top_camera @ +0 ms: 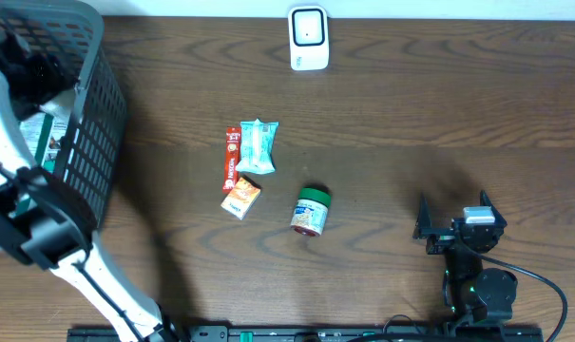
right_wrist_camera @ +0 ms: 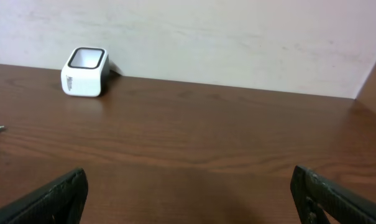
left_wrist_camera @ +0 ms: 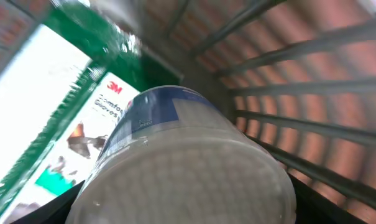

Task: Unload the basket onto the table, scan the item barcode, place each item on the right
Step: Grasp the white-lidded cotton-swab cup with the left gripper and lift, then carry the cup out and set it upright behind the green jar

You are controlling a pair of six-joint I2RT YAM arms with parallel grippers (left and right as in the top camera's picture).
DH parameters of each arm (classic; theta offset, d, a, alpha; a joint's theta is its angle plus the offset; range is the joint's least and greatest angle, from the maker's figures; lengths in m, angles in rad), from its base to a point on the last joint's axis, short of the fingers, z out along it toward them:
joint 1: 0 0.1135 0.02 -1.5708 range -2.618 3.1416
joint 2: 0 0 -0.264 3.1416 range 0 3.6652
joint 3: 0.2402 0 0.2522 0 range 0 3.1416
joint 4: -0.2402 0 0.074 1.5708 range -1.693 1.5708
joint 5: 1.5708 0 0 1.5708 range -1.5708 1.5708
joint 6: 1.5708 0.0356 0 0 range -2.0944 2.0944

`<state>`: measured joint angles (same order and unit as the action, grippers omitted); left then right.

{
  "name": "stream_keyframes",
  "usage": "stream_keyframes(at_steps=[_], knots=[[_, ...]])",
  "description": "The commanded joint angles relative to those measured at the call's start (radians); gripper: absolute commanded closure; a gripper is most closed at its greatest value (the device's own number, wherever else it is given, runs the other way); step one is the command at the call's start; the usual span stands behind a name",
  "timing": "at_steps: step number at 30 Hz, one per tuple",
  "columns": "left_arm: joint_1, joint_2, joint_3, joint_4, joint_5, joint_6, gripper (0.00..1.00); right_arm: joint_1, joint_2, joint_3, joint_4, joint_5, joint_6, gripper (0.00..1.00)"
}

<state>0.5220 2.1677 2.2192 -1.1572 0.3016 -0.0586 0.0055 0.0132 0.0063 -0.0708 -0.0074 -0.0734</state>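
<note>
Basket (top_camera: pixel 87 142): far left; my left gripper (top_camera: pixel 28 68) is down inside it, and I cannot tell how its jaws stand.
Item: white tub (left_wrist_camera: pixel 188 155) is at my left gripper, by a 3M box (left_wrist_camera: pixel 63 124); I should keep its label uncovered.
Scanner (top_camera: pixel 308 38): far edge, well apart; I present the barcode to its window.
Right gripper (top_camera: pixel 454 211): fingers wide apart, empty.

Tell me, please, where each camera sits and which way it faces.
Overhead: above the table, looking down; basket, scanner, left arm, right gripper.
Left wrist: inside the basket, close on a blue-labelled tub; dark fingertips at both sides of it.
Right wrist: low over the table, facing the wall; open fingers below.
Shared: the scanner, in overhead and right wrist.
</note>
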Motion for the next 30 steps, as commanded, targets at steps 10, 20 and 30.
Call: stream_keyframes(at_steps=[10, 20, 30], knots=[[0.003, -0.365, -0.001, -0.027, -0.053, -0.091, 0.3, 0.003, 0.0, -0.001, -0.004, -0.005, -0.01, 0.01], [-0.177, -0.521, -0.001, -0.194, -0.049, -0.138, 0.3, 0.003, 0.0, -0.001, -0.004, -0.005, -0.01, 0.01], [-0.558, -0.521, -0.135, -0.223, -0.053, -0.254, 0.3, 0.003, 0.0, -0.001, -0.004, -0.005, -0.01, 0.01]])
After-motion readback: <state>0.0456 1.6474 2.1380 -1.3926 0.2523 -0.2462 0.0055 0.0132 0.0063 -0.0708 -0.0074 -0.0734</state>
